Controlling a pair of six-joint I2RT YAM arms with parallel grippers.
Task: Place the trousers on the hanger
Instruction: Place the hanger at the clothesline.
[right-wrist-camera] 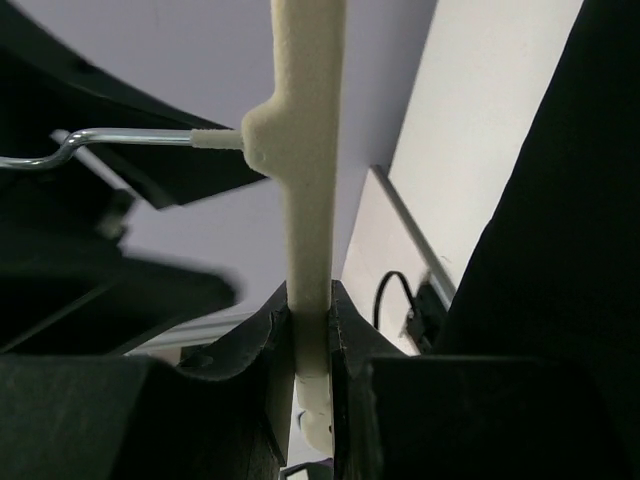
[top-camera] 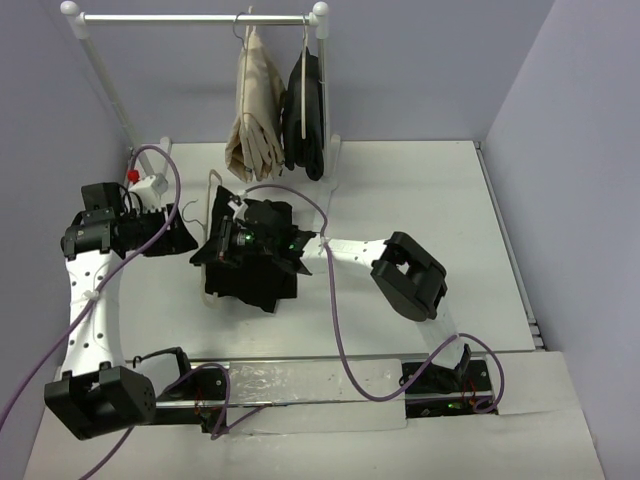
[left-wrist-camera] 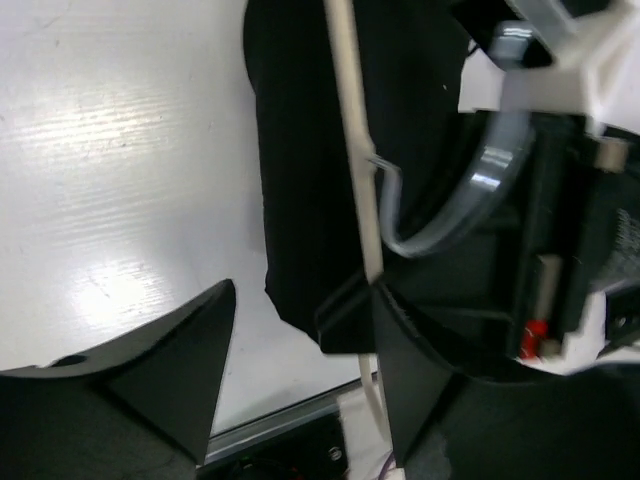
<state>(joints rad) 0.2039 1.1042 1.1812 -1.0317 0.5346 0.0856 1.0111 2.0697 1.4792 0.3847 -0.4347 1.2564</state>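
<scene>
Right hand (right-wrist-camera: 310,335) is clenched on the hanger (right-wrist-camera: 305,200), both fingers pinched tight on its cream bar. That bar runs crosswise to the fingers, its long axis square to the hand. A thin metal hook (right-wrist-camera: 130,138) juts sideways off it a little way past the grip. Under and around this hand the black trousers (top-camera: 255,285) hang bunched from the hanger, so crumpled that I cannot tell which way the legs run. Seen from its wrist, they are a dark mass just to one side of the bar. Left hand (left-wrist-camera: 305,290) faces the same trousers from the opposite side, fingers spread and nothing gripped. A corner of the trousers lies between its fingertips, and the hanger bar crosses the cloth right by the inner edge of one finger; whether they touch I cannot tell. Well beyond both hands a rail (top-camera: 195,18) carries beige trousers (top-camera: 255,110) and a smaller black garment (top-camera: 305,115), side by side.
</scene>
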